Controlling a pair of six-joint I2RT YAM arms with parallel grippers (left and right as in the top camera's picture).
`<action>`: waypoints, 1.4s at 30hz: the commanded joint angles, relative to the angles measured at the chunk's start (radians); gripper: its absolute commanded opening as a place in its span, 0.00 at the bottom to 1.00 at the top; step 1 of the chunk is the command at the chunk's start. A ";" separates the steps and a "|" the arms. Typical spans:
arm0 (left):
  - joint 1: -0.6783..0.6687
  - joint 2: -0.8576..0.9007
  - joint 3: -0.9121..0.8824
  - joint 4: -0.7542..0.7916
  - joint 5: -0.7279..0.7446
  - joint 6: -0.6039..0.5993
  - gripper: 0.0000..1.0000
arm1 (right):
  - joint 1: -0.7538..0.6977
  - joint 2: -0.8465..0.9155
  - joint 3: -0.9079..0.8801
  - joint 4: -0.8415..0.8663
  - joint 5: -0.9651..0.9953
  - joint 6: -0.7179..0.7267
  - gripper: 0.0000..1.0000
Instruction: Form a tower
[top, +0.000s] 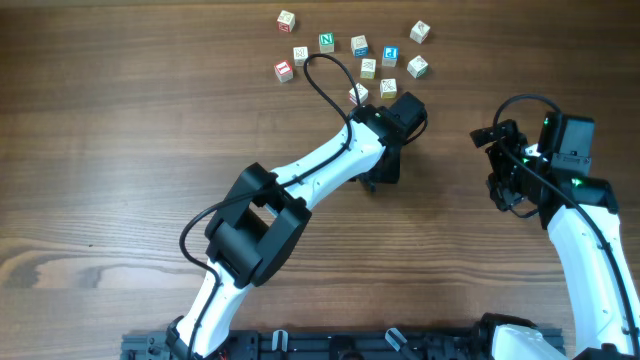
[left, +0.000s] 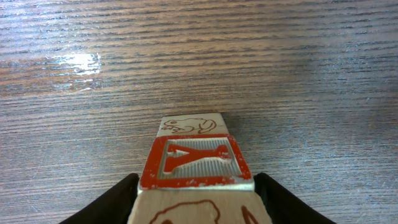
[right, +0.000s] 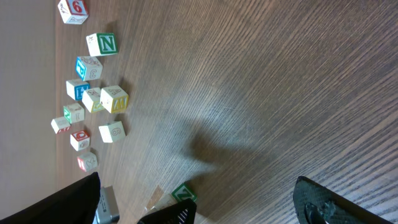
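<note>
The tower (left: 196, 163) stands on the table (top: 120, 120) between the 2 fingers (left: 112, 202) of the left hand (left: 196, 182). In the left wrist view its nearest cube shows a red-framed face with a carved letter Y. A pale face with a brown line drawing lies just beyond it, and another pale face with a drawing runs off the bottom edge. I cannot tell from this angle how many cubes it holds.

The left hand's fingers sit close on either side of the Y cube. The pictures do not settle whether they press it or stand just clear of it.

From overhead the left arm (top: 300, 175) reaches from the near edge toward the table's middle, and its wrist covers the tower. Just past the wrist, toward the far edge, the loose cubes (top: 359, 45) lie scattered, with red, green, blue and yellow faces among them.

The right hand (right: 196, 182) is over the right side of the table, well apart from the loose cubes. Its fingers are spread wide with nothing held between them. In the right wrist view a green-faced cube (right: 183, 192) sits at the bottom edge beside a dark shape. I cannot tell whether it belongs to the tower.
</note>
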 joint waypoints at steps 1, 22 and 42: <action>0.005 -0.016 0.026 -0.004 -0.017 -0.008 0.61 | 0.002 0.009 0.012 0.002 0.006 0.008 1.00; 0.005 -0.201 0.188 -0.202 -0.153 -0.002 0.76 | 0.002 0.009 0.012 0.002 0.006 0.008 1.00; 0.145 -0.264 0.188 0.071 -0.607 0.016 0.97 | 0.002 0.009 0.012 -0.014 0.027 0.354 1.00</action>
